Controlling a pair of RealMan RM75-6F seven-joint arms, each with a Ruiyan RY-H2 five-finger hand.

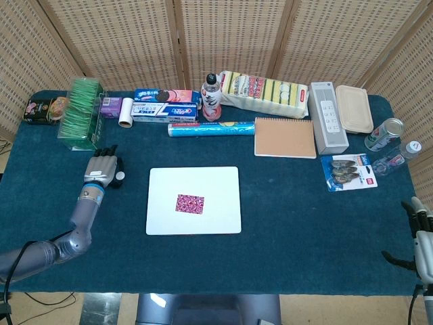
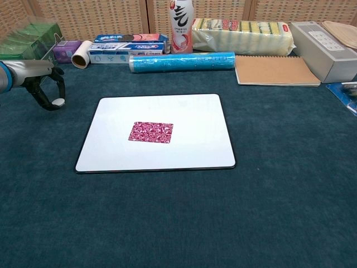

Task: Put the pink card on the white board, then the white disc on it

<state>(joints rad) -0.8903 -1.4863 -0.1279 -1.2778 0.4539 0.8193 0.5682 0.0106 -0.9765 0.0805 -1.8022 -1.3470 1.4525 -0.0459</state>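
The white board [image 1: 194, 200] [image 2: 157, 133] lies flat in the middle of the table. The pink patterned card [image 1: 190, 204] [image 2: 151, 132] lies on it, a little left of its centre. My left hand [image 1: 103, 168] [image 2: 44, 84] hovers left of the board's far left corner, fingers curled downward. It pinches the small white disc [image 1: 120, 177] [image 2: 58, 101] at its fingertips, just above the cloth. My right hand [image 1: 423, 240] rests at the table's near right edge with fingers apart and nothing in it; the chest view does not show it.
Along the back stand a green box [image 1: 82, 112], a toothpaste box [image 1: 164, 112], a drink bottle [image 1: 212, 97], a blue roll [image 1: 211, 128], a sponge pack [image 1: 265, 92], a notebook [image 1: 285, 137] and a grey power strip box. A can, a clear bottle and a blister pack [image 1: 349, 171] sit at the right.
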